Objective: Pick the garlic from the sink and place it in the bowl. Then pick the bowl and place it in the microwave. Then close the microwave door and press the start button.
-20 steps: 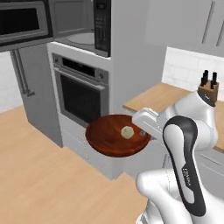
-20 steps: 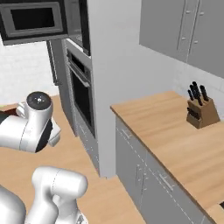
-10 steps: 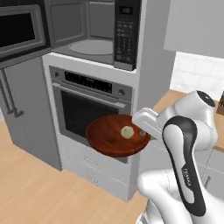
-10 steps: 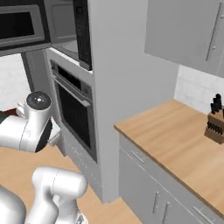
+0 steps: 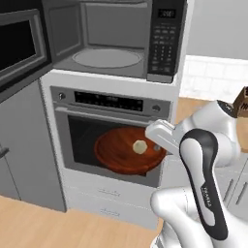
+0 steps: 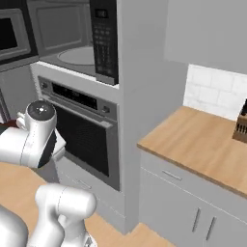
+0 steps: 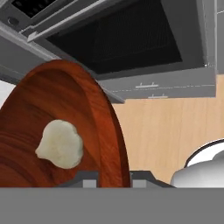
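One step of the task is already done, judging from the scene: the garlic [image 5: 139, 146] is lying inside the bowl [image 5: 123, 156], a little to the side of its middle. The bowl is being held by the gripper [image 7: 114, 178], whose jaws are pressed together on the near rim, one finger on each side of the wooden wall. In the left base view the bowl is being carried roughly level in front of the oven [image 5: 109, 133], below the microwave [image 5: 114, 38].

Now the second step is being carried out, the placing of the bowl in the microwave. The microwave door [image 5: 22, 46] is standing wide open at the left, so the grey interior and the round turntable [image 5: 107, 57] are being shown freely. The bowl is well below the opening and apart from it.

For the next move, the bowl is probably to be lifted up to the level of the cavity and pushed forward over the turntable, while being kept level so that the garlic is not rolling out. Care is needed that the wide rim is not struck against the keypad strip [image 5: 164, 38] or the lower edge of the opening
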